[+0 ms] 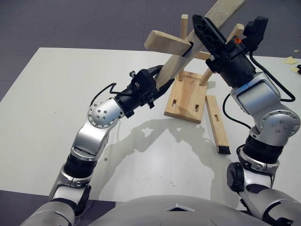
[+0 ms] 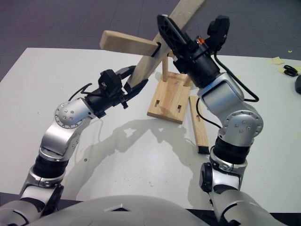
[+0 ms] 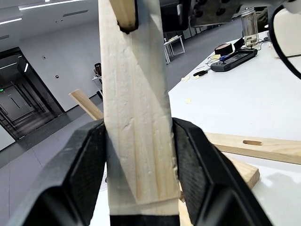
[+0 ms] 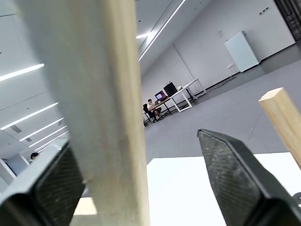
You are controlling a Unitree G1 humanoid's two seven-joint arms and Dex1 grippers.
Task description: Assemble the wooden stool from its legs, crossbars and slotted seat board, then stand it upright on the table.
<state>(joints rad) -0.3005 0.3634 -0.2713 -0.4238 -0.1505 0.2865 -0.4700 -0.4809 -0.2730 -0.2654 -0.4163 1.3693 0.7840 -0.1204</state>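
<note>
A long wooden leg (image 1: 225,9) slants up over the table, with a crossbar (image 1: 167,42) stuck through it and pointing left. My left gripper (image 1: 157,77) is shut on the leg's lower end, and both pads (image 3: 87,174) press its sides. Higher up, my right gripper (image 1: 209,29) stands open around the same leg (image 4: 94,94), one finger (image 4: 235,188) well clear of the wood. Under them the slotted seat board (image 1: 186,96) lies flat, with two thin legs (image 1: 183,47) standing in it. Another slotted leg (image 1: 217,123) lies loose to its right.
The white table (image 1: 47,117) has wide bare room to the left and front. Yellow notes (image 1: 290,60) and scissors (image 2: 291,70) lie at the far right edge. A tape roll (image 3: 223,48) and a power strip (image 3: 235,60) sit farther along.
</note>
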